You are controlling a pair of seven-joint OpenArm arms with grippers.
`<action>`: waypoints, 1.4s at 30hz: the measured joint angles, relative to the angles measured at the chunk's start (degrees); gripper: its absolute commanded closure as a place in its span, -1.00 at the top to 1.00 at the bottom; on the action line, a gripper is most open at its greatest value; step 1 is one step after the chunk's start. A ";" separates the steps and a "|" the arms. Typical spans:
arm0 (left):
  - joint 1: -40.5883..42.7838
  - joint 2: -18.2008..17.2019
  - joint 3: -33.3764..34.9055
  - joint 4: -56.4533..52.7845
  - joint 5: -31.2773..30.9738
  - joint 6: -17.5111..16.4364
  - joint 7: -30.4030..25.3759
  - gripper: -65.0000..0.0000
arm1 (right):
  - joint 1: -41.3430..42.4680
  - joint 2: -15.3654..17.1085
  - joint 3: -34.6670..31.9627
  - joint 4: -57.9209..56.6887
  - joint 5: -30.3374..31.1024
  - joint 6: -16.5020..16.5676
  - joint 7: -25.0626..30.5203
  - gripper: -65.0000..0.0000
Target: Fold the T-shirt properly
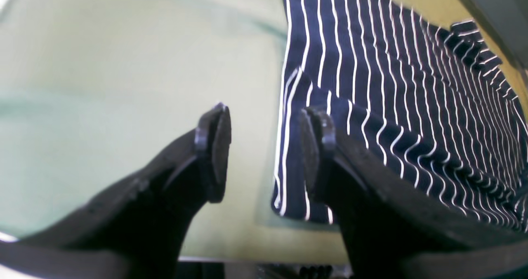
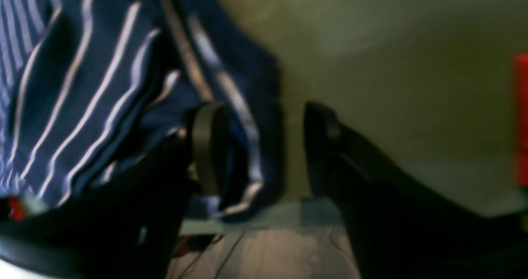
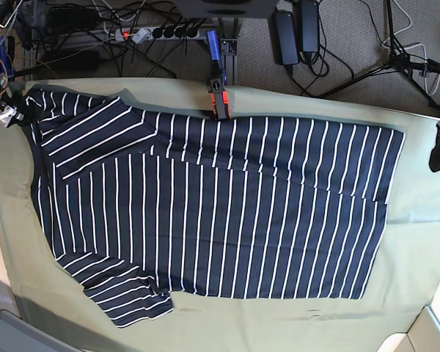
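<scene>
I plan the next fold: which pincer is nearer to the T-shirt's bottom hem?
Left. The left pincer is just beside the hem; the right pincer is at the opposite, sleeve end.

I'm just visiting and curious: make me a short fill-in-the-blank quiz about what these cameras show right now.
1. The T-shirt is dark navy with thin ____ stripes.
2. It lies spread on an olive-green ____.
3. The left gripper has its jaws ____, with nothing between them.
4. At the table's far edge, an orange and black ____ sits at the shirt's edge.

Missing words: white; cloth; open; clamp
</scene>
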 measured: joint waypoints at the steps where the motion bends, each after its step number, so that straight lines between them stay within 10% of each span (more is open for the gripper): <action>1: -0.02 -0.35 0.00 0.00 -0.20 0.02 0.00 -0.06 | 0.61 -0.02 0.66 -0.09 0.13 0.00 -0.04 -0.06; 19: -2.89 -0.92 2.45 16.65 1.11 -0.85 1.29 -0.06 | 20.52 0.02 -5.68 -1.88 -8.68 0.04 9.42 -0.06; 27: -2.54 -0.96 2.69 16.70 1.14 -0.85 1.29 -0.06 | 36.00 0.07 -15.34 -18.58 -15.76 -0.09 21.09 0.37; 42: -0.35 -0.92 2.80 16.70 0.66 -0.85 1.51 -0.06 | 43.54 -0.98 -18.84 -39.58 -21.62 -0.11 27.30 0.37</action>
